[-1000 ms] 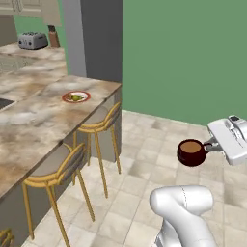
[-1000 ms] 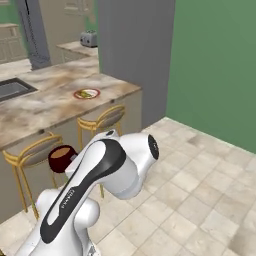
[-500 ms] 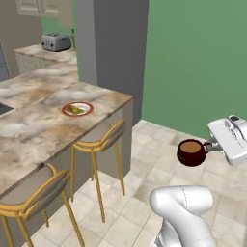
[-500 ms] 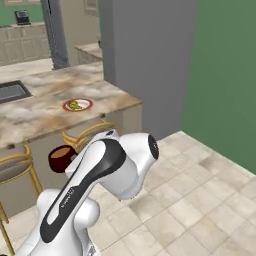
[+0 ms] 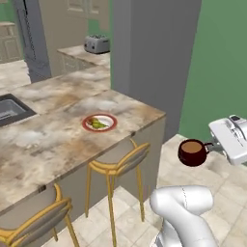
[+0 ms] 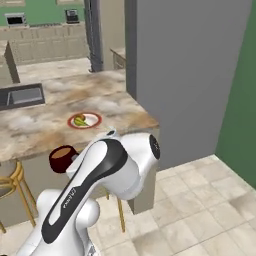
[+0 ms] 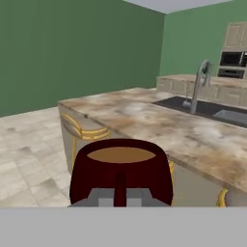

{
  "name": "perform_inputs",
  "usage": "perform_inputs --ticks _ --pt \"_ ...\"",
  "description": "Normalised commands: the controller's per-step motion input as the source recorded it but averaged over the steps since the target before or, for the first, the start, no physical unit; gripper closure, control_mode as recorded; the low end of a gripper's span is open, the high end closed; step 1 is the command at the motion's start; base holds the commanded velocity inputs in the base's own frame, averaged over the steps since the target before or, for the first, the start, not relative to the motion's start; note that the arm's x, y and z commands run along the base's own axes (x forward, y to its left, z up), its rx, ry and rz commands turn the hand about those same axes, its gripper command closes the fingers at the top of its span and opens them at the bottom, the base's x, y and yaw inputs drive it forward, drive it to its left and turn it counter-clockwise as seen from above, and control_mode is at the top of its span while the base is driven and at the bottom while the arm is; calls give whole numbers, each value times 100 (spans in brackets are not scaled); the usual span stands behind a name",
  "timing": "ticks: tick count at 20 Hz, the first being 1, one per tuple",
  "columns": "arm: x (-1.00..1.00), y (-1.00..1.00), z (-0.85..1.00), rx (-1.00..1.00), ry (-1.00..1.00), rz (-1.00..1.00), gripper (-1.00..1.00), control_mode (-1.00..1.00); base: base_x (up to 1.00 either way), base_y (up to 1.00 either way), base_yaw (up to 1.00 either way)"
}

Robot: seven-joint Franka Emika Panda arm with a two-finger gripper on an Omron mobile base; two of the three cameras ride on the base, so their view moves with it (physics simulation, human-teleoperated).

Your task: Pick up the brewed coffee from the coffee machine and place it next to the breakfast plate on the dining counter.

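Since a second ago the whole scene has slid across both base views: the base has driven and turned, so the desk [image 5: 58,140] with its plate [image 5: 99,123] now sits closer and more central, while the mug [image 5: 192,152] keeps its place beside the arm. That shift belongs to the cameras, not to the things.

The mug hangs in the air off the end of the desk, over the tiled floor, well apart from the plate. It is upright, with light brown coffee near its brim. The gripper [image 5: 217,147] holds it by the handle side, closed on it as far as the left base view and the hand view suggest; the fingers themselves are hard to make out in the base views.

Risks from here, as I judge them: the coffee stands high in the mug, so a sharp start or stop of the base, or a tilt of the wrist during the reach, could slop it over. The mug rides at about the height of the desk's edge, so swinging in without lifting first could knock it against the stone or a stool [image 5: 120,161]. Setting it down too close could bump the plate.

Hidden or unclear: in the right base view the arm covers part of the mug [image 6: 62,158]. In the hand view the mug [image 7: 120,166] blocks the near desk [image 7: 183,130].
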Motion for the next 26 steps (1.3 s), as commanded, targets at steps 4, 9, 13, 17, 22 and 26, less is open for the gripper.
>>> perform_inputs --ticks 4,9,13,17,22,26 --pt "0 0 0 0 0 0 100 100 100 -5 44" --pt "0 0 0 0 0 0 100 100 100 -33 42" --pt "0 0 0 0 0 0 100 100 100 -46 40" --pt "0 0 0 0 0 0 100 100 99 -56 41" --pt "0 0 0 0 0 0 100 100 67 -68 40" --pt "0 0 0 0 0 0 100 100 8 -74 20"
